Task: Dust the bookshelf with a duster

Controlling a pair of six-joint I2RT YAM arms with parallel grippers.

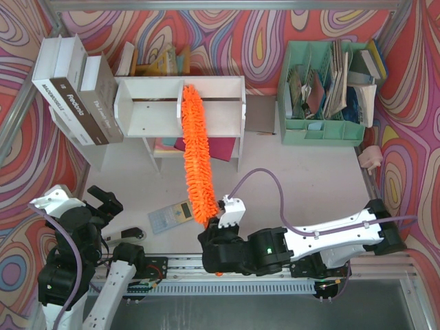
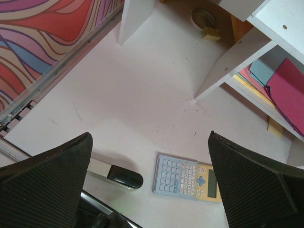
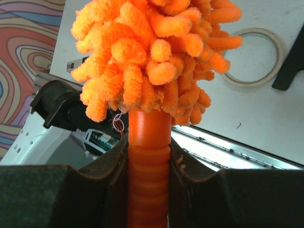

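Overhead, the duster partly hides the bookshelf.

Fluffy orange duster bunched just above the fingers, its ribbed handle clamped between them, pale ring lying on the white surface up right.

"Fedora" on book spine, other lettering illegible

Orange on white, swirls all round.
The duster is bright orange, the bookshelf plain white; walls swirl red, pink, blue and cream; the organizer is mint green, the calculator blue and yellow.
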